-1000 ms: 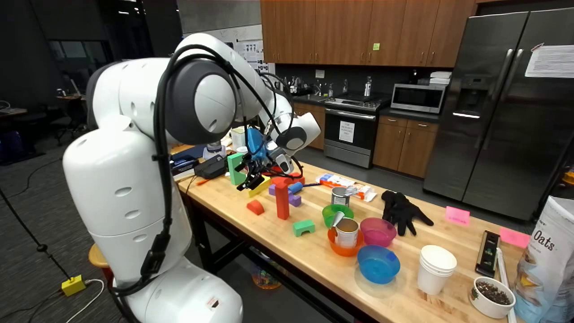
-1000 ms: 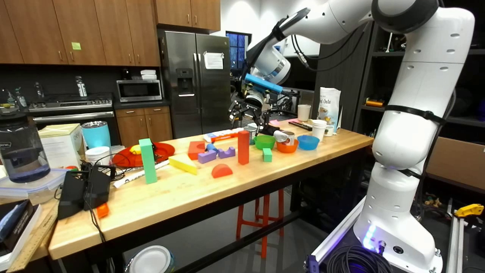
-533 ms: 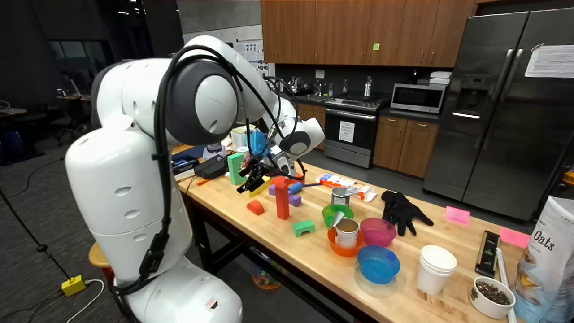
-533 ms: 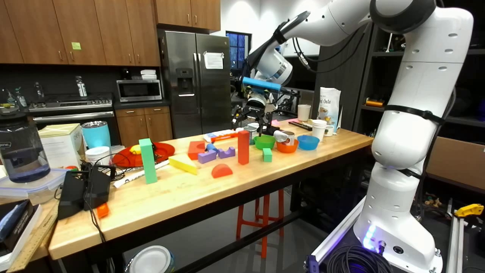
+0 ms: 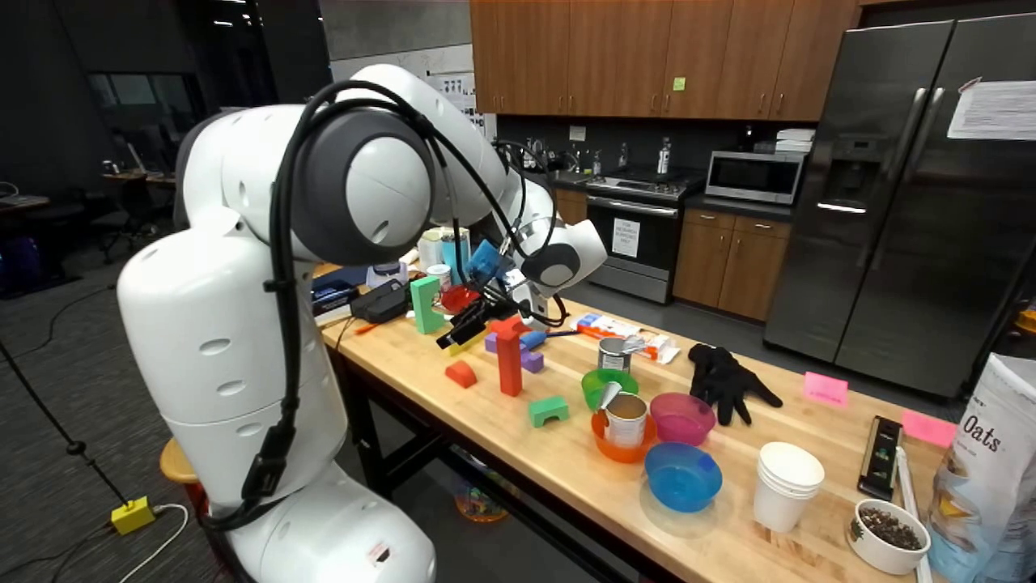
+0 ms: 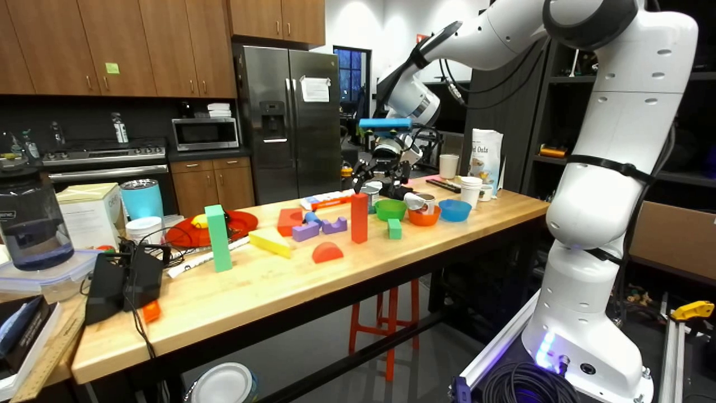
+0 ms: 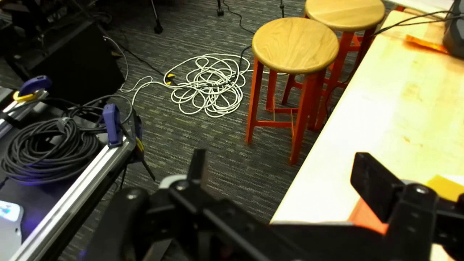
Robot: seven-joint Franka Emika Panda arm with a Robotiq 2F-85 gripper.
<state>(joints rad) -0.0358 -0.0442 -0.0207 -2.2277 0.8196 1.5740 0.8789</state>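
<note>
Wooden bench [image 6: 224,302] in front of kitchen cabinets [image 6: 140,45] and a steel fridge [image 6: 307,140]. Jaws wide apart: in the wrist view we see floor [image 7: 224,163] and the bench's edge in the gap. In both exterior views we place them in mid-air, nearest to the red block [image 6: 359,218]; the exact clearance we cannot judge. The red block stands upright on the bench, long axis vertical, one narrow end up. Near its foot we note the half-round [image 6: 328,253], flat side down, curve up. In an exterior view the order reads, left to right: yellow wedge [image 6: 270,242], half-round, red block, green arch [image 6: 395,228].
</note>
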